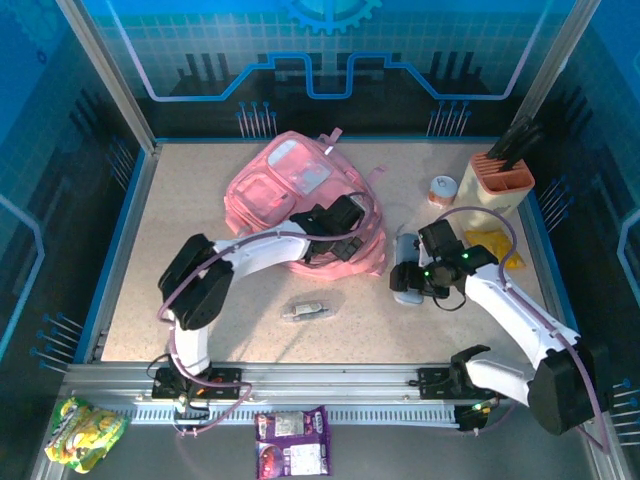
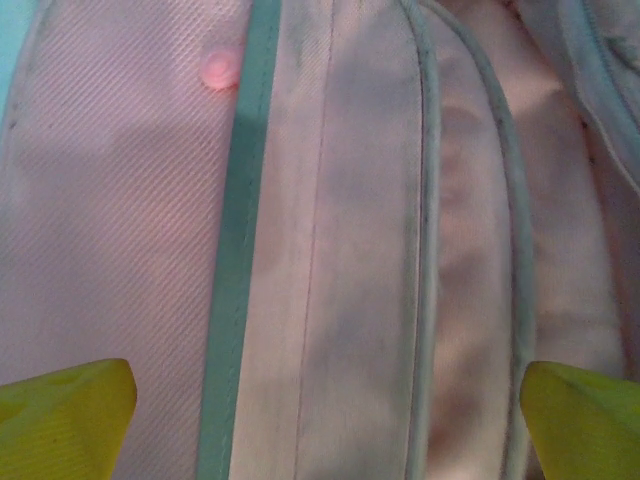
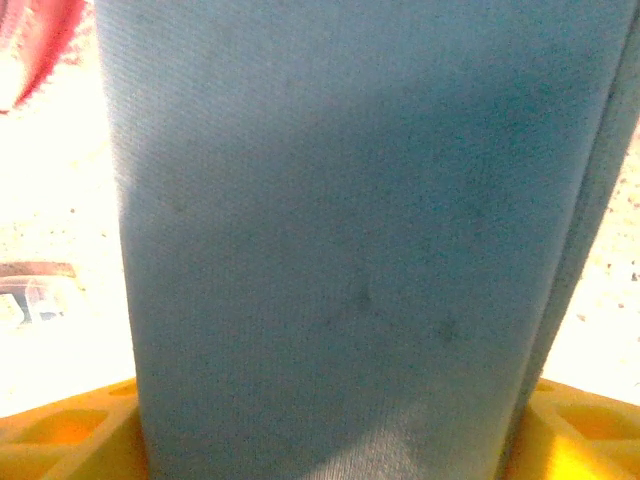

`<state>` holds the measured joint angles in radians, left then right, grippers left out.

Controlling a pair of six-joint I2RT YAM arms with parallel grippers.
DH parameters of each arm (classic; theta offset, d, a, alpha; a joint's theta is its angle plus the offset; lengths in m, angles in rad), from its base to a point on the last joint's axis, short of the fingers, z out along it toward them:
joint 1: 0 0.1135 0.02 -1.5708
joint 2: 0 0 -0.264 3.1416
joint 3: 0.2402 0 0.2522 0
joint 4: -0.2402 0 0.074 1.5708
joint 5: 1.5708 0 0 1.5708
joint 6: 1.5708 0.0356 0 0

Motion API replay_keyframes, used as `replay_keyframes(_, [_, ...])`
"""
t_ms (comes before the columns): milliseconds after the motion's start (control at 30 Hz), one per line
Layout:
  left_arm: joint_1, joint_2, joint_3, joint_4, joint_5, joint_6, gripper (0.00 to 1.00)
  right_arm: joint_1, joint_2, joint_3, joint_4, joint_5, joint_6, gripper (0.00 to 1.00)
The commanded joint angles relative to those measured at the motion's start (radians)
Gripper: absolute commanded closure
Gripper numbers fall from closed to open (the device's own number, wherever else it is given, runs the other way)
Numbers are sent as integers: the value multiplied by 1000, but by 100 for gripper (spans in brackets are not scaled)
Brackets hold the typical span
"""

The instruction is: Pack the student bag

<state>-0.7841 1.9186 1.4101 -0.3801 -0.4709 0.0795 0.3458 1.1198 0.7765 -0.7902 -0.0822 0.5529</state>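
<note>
Student bag (image 1: pixel 275 190) lies rear-centre on the speckled surface (image 1: pixel 190 215), blue walls all round. My left hand (image 1: pixel 332 232) hovers over its near edge, fingers spread wide, holding nothing. Right hand (image 1: pixel 415 275) clamps a blue pouch (image 1: pixel 404 255) just right of the bag. Bare room front-left; orange holder (image 1: pixel 500 185) crowds the right rear corner.

Student bag (image 1: pixel 290 200) pink, fine diagonal weave, dull teal piping stripes. Pouch (image 1: pixel 405 268) grey-blue, plain weave. Left claw (image 2: pixel 325 425) fingers (image 2: pixel 60 415) yellow-green; right claw (image 3: pixel 320 445) fingers (image 3: pixel 60 435) orange-yellow. Bench (image 1: pixel 200 190) beige, speckled. Holder (image 1: pixel 500 185) at far right bench corner cream, orange top. Past near edge: purple packet (image 1: pixel 293 440), yellow-green packet (image 1: pixel 85 432). Walls (image 1: pixel 60 120) blue, circuit-line pattern.
</note>
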Motion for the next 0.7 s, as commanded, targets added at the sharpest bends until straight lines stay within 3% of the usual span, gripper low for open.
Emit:
replay_keyframes(0, [-6,70,66,27,-99,73,6,-22,21,40,1,-41,-37,26])
replay_keyframes(133, [3,103,107,40,-129,98,25,-31,46,46,17,-61,-45,27])
replay_keyframes(533, [19,28,131,35,-116,85,99,-25,23,70,9,-64,-100,26])
replay_keyframes(667, [22,-44,167,16,-132,55,100,-9,39,97,-15,-103,-131,25])
